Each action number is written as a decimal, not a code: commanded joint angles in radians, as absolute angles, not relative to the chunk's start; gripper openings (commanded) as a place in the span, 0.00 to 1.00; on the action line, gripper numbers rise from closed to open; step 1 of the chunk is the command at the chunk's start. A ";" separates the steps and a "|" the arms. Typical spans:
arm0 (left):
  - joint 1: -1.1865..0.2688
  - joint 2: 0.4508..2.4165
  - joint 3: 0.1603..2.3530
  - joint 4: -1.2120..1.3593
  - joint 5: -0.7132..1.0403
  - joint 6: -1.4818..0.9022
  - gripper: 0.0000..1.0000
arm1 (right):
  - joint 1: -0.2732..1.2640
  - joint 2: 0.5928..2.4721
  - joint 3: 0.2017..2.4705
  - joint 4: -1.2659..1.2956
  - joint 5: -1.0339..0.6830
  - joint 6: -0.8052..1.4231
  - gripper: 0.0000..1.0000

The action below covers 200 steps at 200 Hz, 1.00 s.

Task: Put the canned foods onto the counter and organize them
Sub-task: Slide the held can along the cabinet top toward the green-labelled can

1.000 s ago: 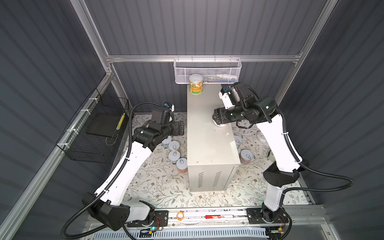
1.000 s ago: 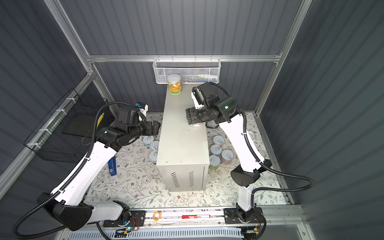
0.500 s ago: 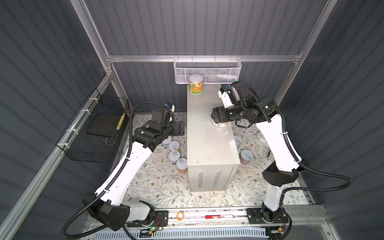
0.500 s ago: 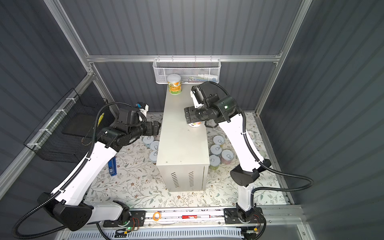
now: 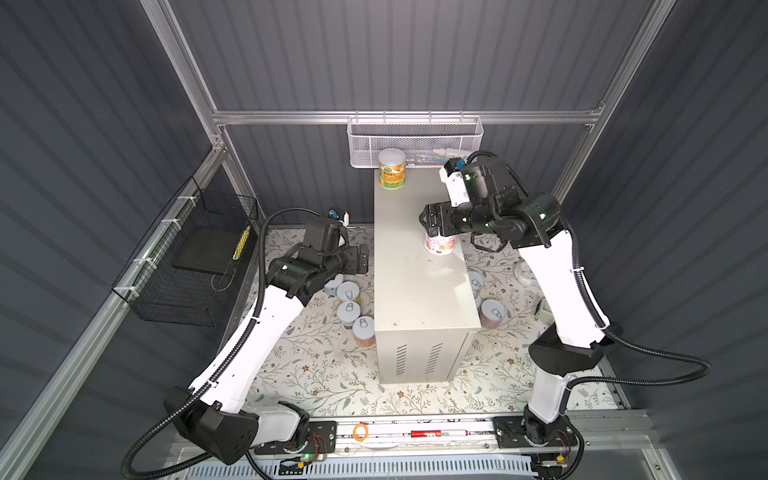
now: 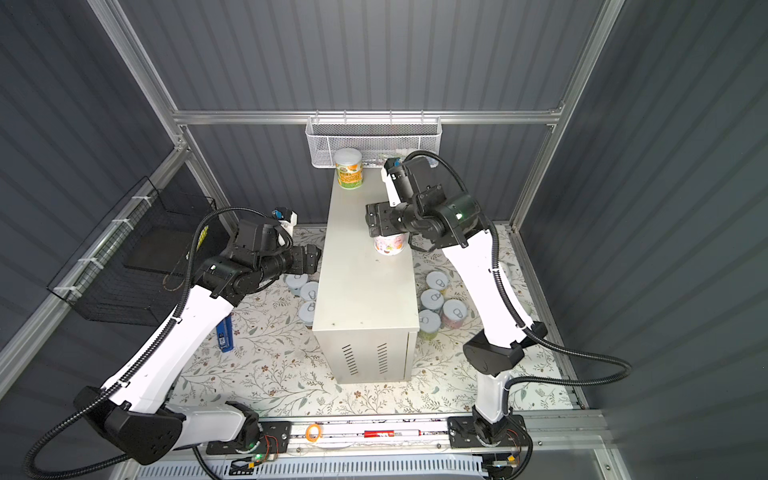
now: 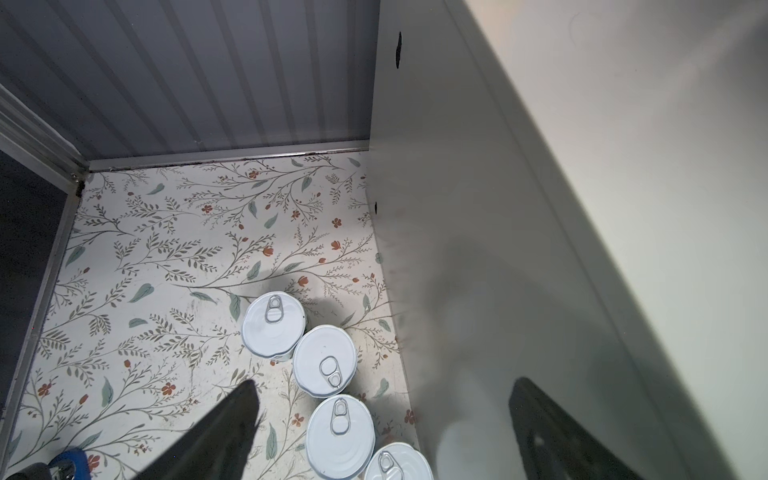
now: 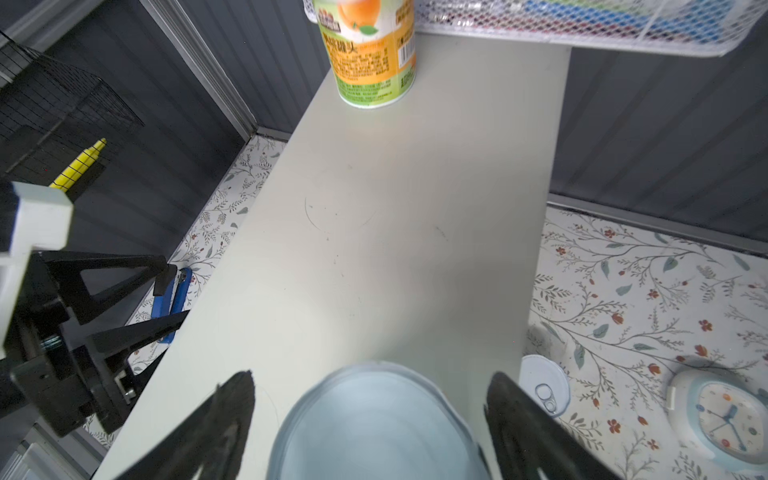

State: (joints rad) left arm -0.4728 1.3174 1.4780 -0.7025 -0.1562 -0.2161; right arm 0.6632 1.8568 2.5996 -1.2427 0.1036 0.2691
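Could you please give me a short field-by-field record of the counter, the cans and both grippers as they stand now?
counter: cream box, two cans on top.
orange can: upright at the far end.
white can: upright near the right edge, under the right gripper.
right gripper: open, fingers either side of the white can, gaps showing.
left gripper: open, empty, beside the counter's left wall.
left floor cans: four, lined up on the mat.
right floor cans: at least four.

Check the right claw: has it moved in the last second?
Yes. In both top views the right claw has shifted slightly upward, opening over the pink can.
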 commanded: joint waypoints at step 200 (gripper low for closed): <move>-0.463 1.232 1.345 -0.683 -0.160 -0.216 0.92 | 0.825 1.527 2.041 -1.061 0.378 0.301 0.59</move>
